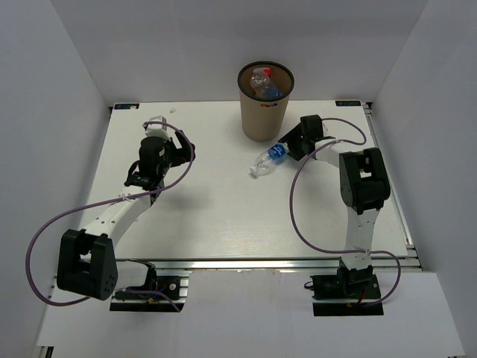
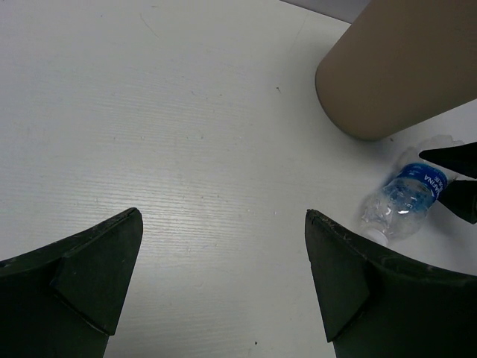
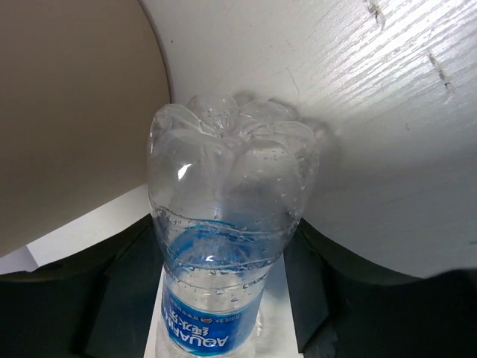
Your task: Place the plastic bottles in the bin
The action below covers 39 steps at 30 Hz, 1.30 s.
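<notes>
The tan bin [image 1: 264, 112] stands at the back centre and holds several bottles, one with a red cap [image 1: 258, 73]. It also shows in the left wrist view [image 2: 399, 67] and the right wrist view [image 3: 74, 119]. A clear bottle with a blue label [image 1: 268, 159] lies on the table just in front of the bin. My right gripper [image 1: 288, 145] is open, with its fingers on either side of the base end of this bottle [image 3: 223, 224]; a small gap shows beside one finger. My left gripper [image 1: 155, 162] is open and empty over bare table at the left.
White walls close in the table on the left, back and right. The purple cables [image 1: 298, 201] loop over the table beside each arm. The bottle [image 2: 406, 198] and the right gripper's fingertips [image 2: 455, 179] show at the right edge of the left wrist view.
</notes>
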Each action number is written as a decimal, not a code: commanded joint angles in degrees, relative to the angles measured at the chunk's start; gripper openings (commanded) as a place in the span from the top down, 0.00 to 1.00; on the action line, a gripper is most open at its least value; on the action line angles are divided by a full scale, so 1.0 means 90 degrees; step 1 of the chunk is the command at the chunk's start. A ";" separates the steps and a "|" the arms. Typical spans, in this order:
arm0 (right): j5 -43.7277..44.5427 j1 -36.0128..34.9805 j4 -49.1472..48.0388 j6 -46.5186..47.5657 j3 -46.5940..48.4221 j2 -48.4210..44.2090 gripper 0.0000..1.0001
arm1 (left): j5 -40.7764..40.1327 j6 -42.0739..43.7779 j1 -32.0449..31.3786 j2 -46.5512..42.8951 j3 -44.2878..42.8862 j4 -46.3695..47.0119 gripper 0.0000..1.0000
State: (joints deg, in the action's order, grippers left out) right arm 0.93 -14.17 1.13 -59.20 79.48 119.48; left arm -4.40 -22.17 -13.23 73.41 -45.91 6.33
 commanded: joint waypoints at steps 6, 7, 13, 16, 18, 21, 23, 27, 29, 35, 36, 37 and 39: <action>0.0638 -0.0027 -0.0466 0.0649 -0.0471 -0.0872 0.71 | -0.0048 -0.0007 0.0035 -0.0334 -0.0045 0.0108 0.02; 0.0716 -0.0017 -0.0486 0.0785 -0.0569 -0.1047 0.75 | -0.0067 -0.0007 0.0045 -0.0334 -0.0036 0.0117 0.02; 0.1644 -0.0017 -0.0935 0.2298 -0.0668 -0.2881 0.78 | -0.0038 -0.0007 0.0045 -0.0373 -0.0006 0.0146 0.02; 0.1782 -0.0007 -0.1374 0.3040 -0.0473 -0.3352 0.77 | -0.0048 -0.0007 0.0054 -0.0363 -0.0016 0.0147 0.02; 0.1684 -0.0017 -0.1735 0.3654 -0.0268 -0.3617 0.77 | -0.0038 -0.0017 0.0064 -0.0344 -0.0016 0.0137 0.02; 0.1411 -0.0027 -0.2282 0.4252 0.0315 -0.3569 0.77 | -0.0028 -0.0017 0.0064 -0.0344 -0.0026 0.0137 0.02; 0.1052 -0.0046 -0.2748 0.4905 0.0640 -0.3287 0.78 | -0.0067 -0.0017 0.0064 -0.0344 -0.0036 0.0108 0.02; 0.0523 -0.0124 -0.3259 0.5805 0.1984 -0.2457 0.78 | -0.0096 0.0003 0.0074 -0.0363 -0.0026 0.0098 0.02; 0.0297 -0.0202 -0.3657 0.6234 0.2388 -0.1920 0.78 | -0.0116 0.0022 0.0064 -0.0363 -0.0016 0.0107 0.02; -0.0033 -0.0397 -0.4382 0.7094 0.3852 -0.0348 0.78 | -0.0263 0.0052 0.0084 -0.0353 -0.0055 0.0019 0.02; -0.0045 -0.0436 -0.4354 0.7192 0.4047 0.0060 0.78 | -0.0272 0.0061 0.0084 -0.0354 -0.0045 0.0029 0.02; -0.0045 -0.0543 -0.4315 0.7348 0.4417 0.0238 0.78 | -0.0321 0.0061 0.0093 -0.0354 -0.0055 0.0000 0.02; 0.0217 -0.0670 -0.4324 0.7912 0.4596 0.0667 0.77 | -0.0380 0.0081 0.0093 -0.0363 -0.0055 -0.0019 0.02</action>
State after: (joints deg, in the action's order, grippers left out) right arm 2.55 -18.48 -33.21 3.40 116.22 122.72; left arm -6.39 -21.91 -12.84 72.23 -45.89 6.44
